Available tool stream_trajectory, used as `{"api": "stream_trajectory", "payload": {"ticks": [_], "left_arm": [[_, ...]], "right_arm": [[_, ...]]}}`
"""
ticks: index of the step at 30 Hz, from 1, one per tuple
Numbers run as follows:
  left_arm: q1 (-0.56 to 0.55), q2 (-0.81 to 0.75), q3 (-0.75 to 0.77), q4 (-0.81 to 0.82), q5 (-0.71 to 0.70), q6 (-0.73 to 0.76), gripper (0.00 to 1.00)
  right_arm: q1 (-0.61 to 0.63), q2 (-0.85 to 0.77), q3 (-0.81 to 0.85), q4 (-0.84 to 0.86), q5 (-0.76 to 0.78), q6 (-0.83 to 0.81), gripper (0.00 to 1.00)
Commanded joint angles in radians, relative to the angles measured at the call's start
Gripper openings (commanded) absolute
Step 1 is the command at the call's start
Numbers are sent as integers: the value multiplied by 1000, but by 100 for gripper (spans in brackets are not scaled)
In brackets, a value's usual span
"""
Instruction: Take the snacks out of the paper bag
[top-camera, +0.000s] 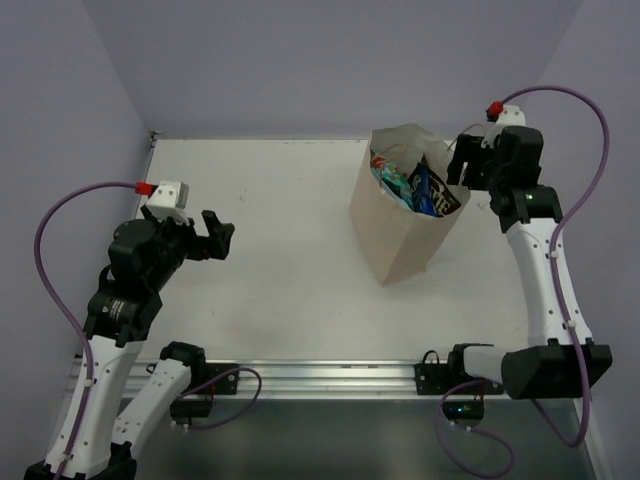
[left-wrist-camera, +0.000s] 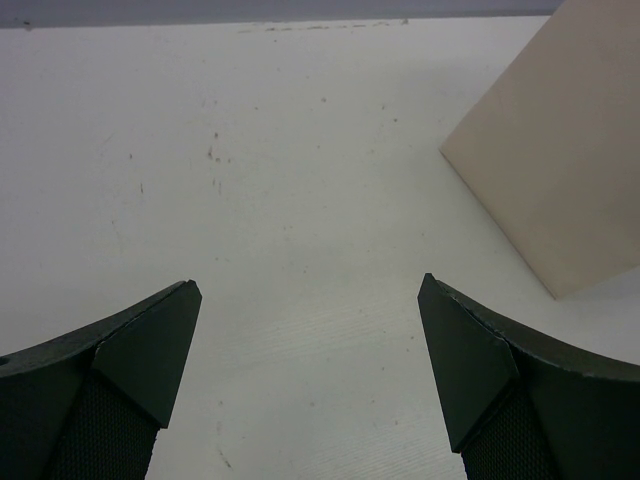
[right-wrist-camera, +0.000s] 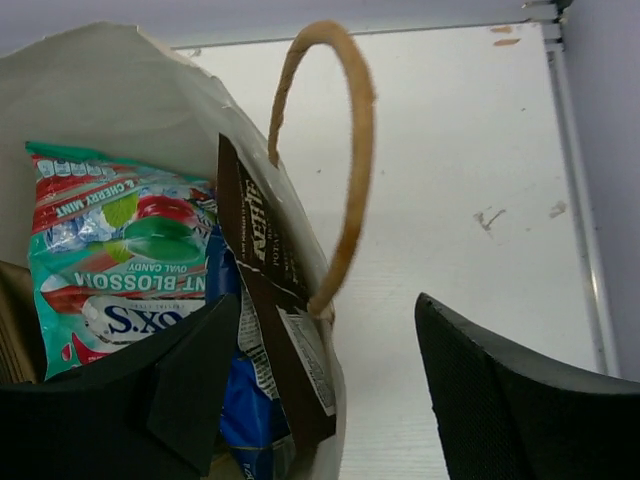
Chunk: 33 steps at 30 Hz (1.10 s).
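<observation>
The cream paper bag (top-camera: 400, 235) stands upright at the right of the table, its mouth open. Snacks (top-camera: 412, 185) stick up inside it. The right wrist view shows a green-red packet (right-wrist-camera: 120, 240), a dark brown-white packet (right-wrist-camera: 260, 250) and a blue one (right-wrist-camera: 245, 410) behind the bag's wall (right-wrist-camera: 120, 100). My right gripper (right-wrist-camera: 328, 325) is open at the bag's right rim (top-camera: 458, 170). Its jaws straddle the wall below the brown cord handle (right-wrist-camera: 350, 150), one finger inside and one outside. My left gripper (top-camera: 222, 235) hangs open over bare table (left-wrist-camera: 310, 290), far left of the bag (left-wrist-camera: 560, 150).
The white table (top-camera: 270, 260) ends at purple walls on the back and both sides. A metal rail (top-camera: 330, 378) with the arm bases runs along the near edge. The table's right edge strip (right-wrist-camera: 580, 230) lies just past the right gripper.
</observation>
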Motion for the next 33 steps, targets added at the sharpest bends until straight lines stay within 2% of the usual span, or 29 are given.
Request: {"api": "stream_trajectory", "payload": {"ticks": [1,5,14,15,16,17,19,24,33], "left_arm": [[-3,-2,33,3,15,3,100],[-3,-2,36,-2,14,12,100],[-3,2,39,-13,4,26,100],[-3,5,39,-13,6,27,100],[-3,6,41,-13,12,29,100],[-3,7,41,-13,18,33,100],[-3,9,44,-11,41,41,100],[-3,48,55,4,167,52,100],[-9,208,184,44,310,-49,100]], "right_arm": [[1,34,-6,79,-114,2,73],[1,93,6,94,-114,-22,67],[1,136,2,104,-143,-41,42],[1,137,2,102,-141,-45,31],[1,139,5,102,-143,-48,24],[1,136,8,102,-144,-50,11],[1,128,25,93,-138,-59,0],[20,61,62,94,-129,-77,0],[200,-47,39,203,64,-179,0]]}}
